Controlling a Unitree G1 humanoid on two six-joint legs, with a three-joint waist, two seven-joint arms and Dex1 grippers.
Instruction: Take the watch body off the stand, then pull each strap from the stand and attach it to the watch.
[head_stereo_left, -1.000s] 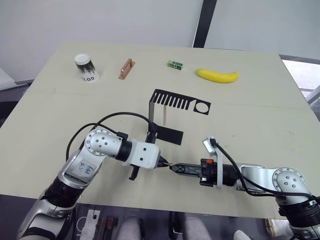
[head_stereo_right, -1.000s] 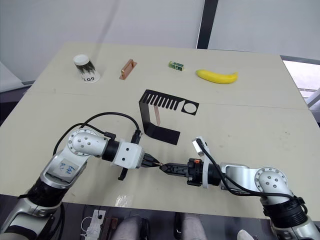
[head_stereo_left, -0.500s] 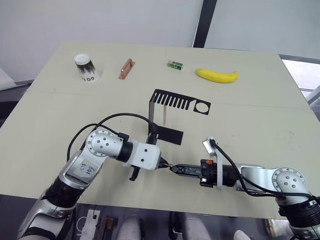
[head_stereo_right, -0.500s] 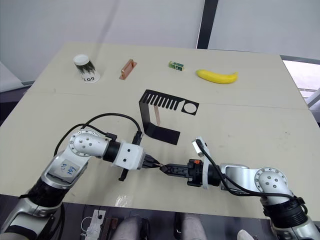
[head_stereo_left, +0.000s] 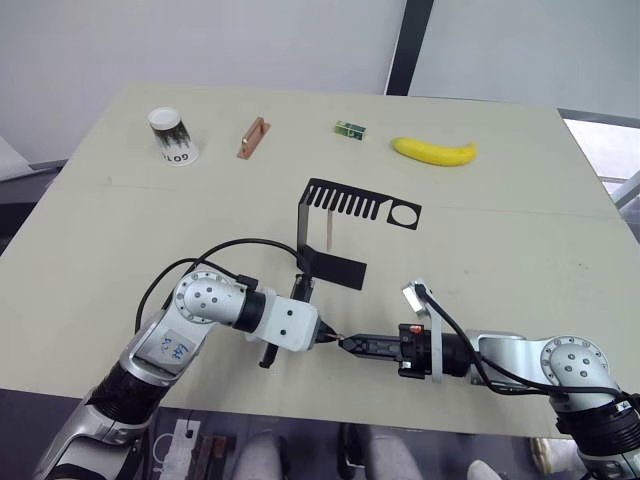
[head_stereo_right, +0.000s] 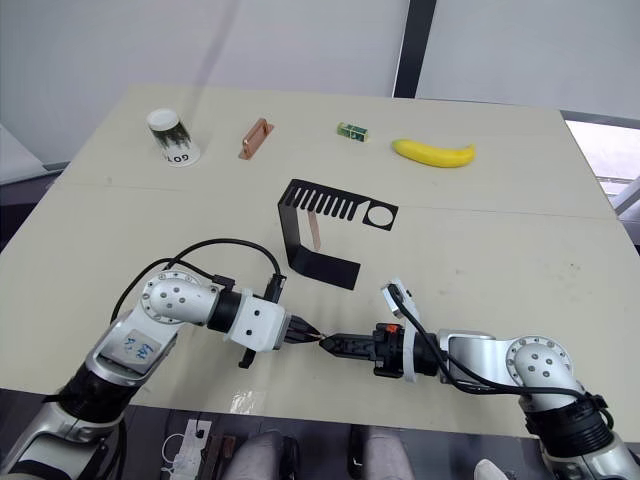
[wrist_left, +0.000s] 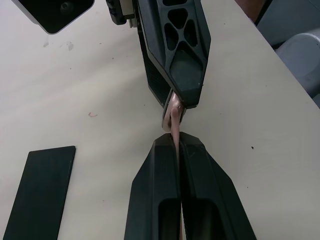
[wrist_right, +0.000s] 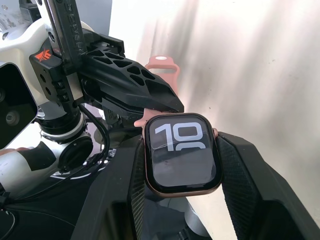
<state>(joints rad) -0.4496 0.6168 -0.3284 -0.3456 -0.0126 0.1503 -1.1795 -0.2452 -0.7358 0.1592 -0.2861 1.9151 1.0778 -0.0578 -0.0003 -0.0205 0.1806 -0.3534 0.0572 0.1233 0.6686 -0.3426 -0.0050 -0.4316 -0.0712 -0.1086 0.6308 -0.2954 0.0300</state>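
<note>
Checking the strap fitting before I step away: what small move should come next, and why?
Probably ease the left pincer forward to seat its pink strap in the watch body. The right pincer clamps the watch, and the strap's end sits at the case edge. A second strap hangs on the stand.

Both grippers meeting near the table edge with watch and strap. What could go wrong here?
The left gripper pinches the thin pink strap edge-on, so it may buckle or twist instead of seating in the watch body. The right gripper holds the body only by its sides; pushing could make it slip out.
</note>
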